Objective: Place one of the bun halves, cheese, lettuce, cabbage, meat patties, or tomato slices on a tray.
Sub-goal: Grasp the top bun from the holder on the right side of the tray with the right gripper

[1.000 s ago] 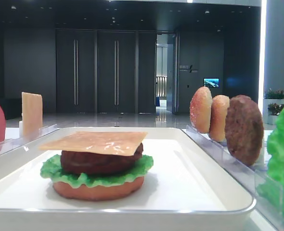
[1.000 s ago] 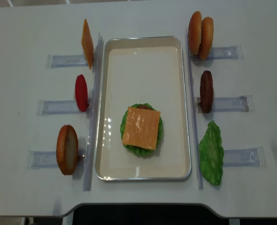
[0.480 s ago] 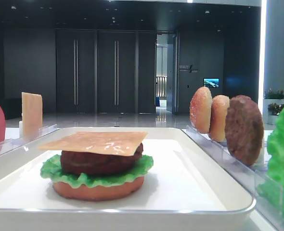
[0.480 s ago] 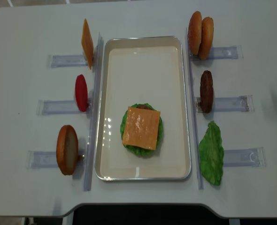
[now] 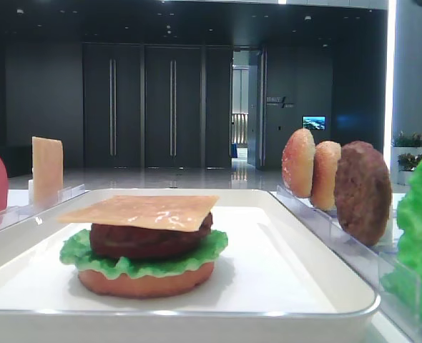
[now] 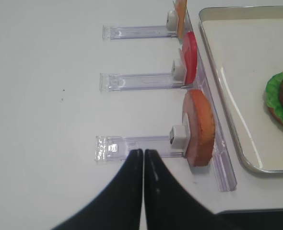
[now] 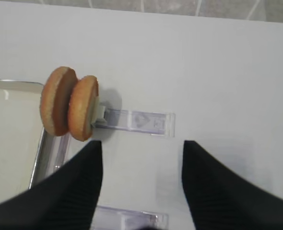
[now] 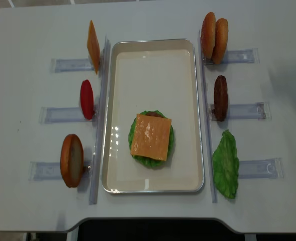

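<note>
Speckled golden bun half (image 8: 208, 34) stands on edge beside white tray (image 8: 153, 50).

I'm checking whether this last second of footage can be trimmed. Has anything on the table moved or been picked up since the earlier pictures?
Nothing has visibly changed. The stacked burger with its yellow-orange cheese square on top sits in the same spot on the white rectangular tray, and the pieces standing in the clear holders on both sides are where they were. The left gripper's tip just appears at the left edge of the two overhead views, then and now.
</note>
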Robot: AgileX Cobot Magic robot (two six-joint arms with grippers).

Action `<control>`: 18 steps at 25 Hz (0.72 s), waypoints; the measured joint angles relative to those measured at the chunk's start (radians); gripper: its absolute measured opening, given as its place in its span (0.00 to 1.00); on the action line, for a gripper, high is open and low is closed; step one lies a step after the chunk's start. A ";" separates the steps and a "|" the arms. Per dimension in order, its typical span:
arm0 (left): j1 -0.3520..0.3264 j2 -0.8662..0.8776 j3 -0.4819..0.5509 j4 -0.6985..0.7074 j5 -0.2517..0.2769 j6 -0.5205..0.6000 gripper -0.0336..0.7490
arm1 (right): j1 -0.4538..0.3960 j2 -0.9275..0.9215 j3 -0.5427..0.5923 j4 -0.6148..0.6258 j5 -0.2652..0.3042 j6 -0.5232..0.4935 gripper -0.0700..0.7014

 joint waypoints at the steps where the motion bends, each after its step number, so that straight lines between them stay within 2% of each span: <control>1: 0.000 0.000 0.000 0.000 0.000 0.000 0.04 | 0.014 0.020 -0.019 0.000 0.000 0.004 0.56; 8: 0.000 0.000 0.000 0.000 0.000 0.000 0.04 | 0.079 0.143 -0.128 -0.001 0.000 0.025 0.56; 18: 0.000 0.000 0.000 0.001 0.000 0.000 0.04 | 0.138 0.232 -0.199 -0.003 -0.012 0.110 0.56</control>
